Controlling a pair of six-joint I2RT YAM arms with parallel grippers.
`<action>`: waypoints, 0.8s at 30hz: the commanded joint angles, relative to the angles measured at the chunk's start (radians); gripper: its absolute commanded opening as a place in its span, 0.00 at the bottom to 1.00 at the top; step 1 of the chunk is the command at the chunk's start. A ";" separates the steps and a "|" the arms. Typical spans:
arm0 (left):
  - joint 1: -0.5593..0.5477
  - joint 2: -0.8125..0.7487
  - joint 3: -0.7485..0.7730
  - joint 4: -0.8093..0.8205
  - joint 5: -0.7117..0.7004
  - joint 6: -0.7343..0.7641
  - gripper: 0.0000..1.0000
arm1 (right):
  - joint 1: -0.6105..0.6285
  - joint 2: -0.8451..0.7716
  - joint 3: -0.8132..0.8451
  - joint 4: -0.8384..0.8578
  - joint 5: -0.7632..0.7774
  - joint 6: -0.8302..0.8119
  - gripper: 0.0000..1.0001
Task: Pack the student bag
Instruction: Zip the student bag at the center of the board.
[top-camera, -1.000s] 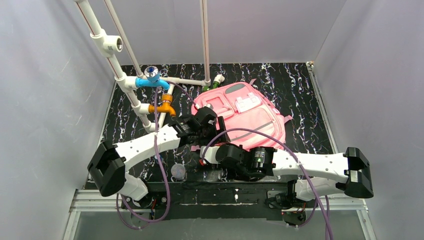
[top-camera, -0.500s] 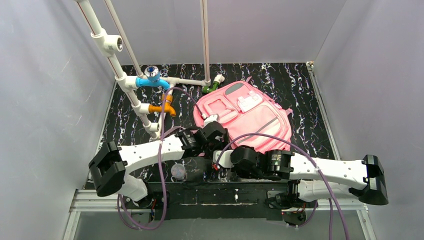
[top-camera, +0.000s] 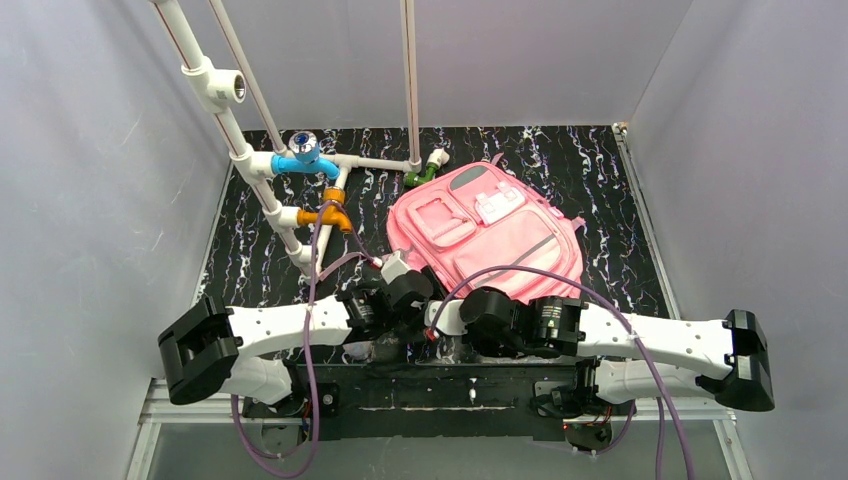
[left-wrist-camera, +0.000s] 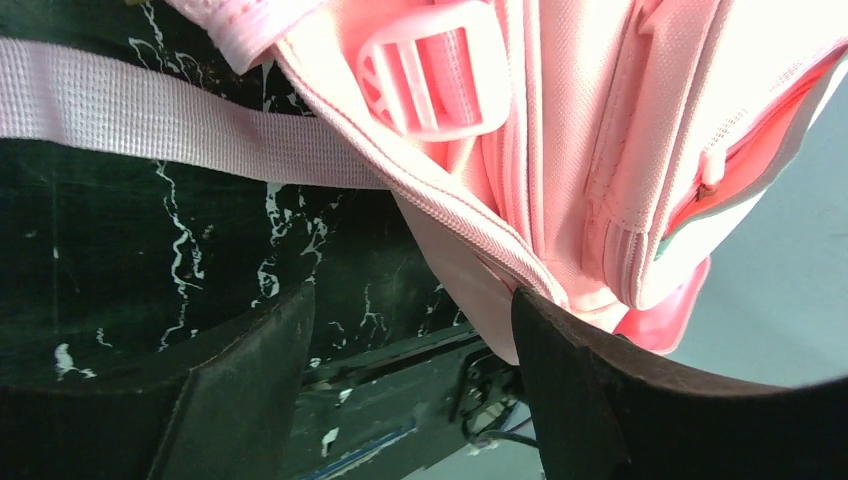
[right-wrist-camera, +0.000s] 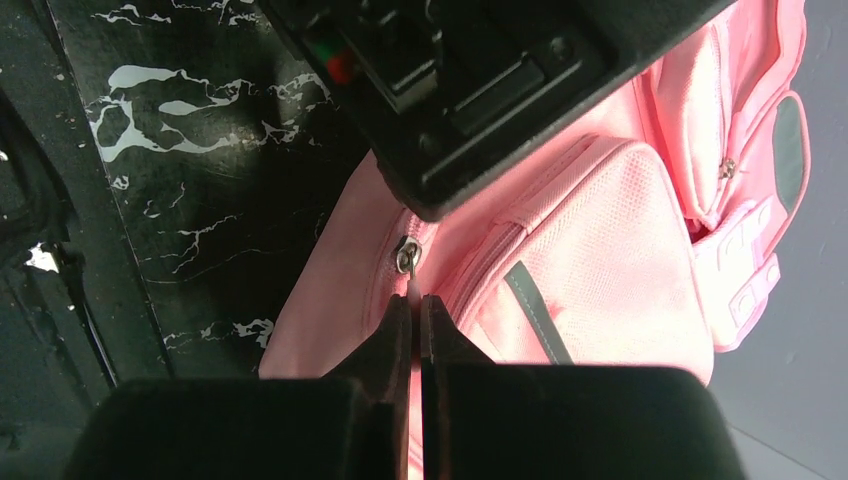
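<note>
The right gripper (right-wrist-camera: 415, 318) was pressed together, pinching the zipper pull (right-wrist-camera: 407, 260) just above its tips at frame centre. From there the student bag (right-wrist-camera: 610, 220) ran lengthwise to the upper right over the black counter (right-wrist-camera: 170, 170). The left gripper (left-wrist-camera: 405, 350), spread, straddled the bag's lower corner, so the right arm was the one on the zip.

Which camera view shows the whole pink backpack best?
The top external view: the student bag lies there almost whole, only its near edge hidden by the arms. The left wrist view shows just a strap, a buckle and one corner; the right wrist view shows one side with pockets and a zipper pull.
</note>
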 joint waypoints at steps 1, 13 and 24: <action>-0.062 -0.058 -0.064 0.093 -0.191 -0.222 0.73 | -0.005 0.008 0.082 0.049 -0.009 -0.069 0.01; -0.214 -0.146 -0.134 0.103 -0.522 -0.621 0.77 | -0.004 0.015 0.113 0.078 -0.036 -0.104 0.01; -0.180 -0.057 -0.036 0.092 -0.332 -0.288 0.74 | -0.005 -0.004 0.110 0.076 -0.022 -0.101 0.01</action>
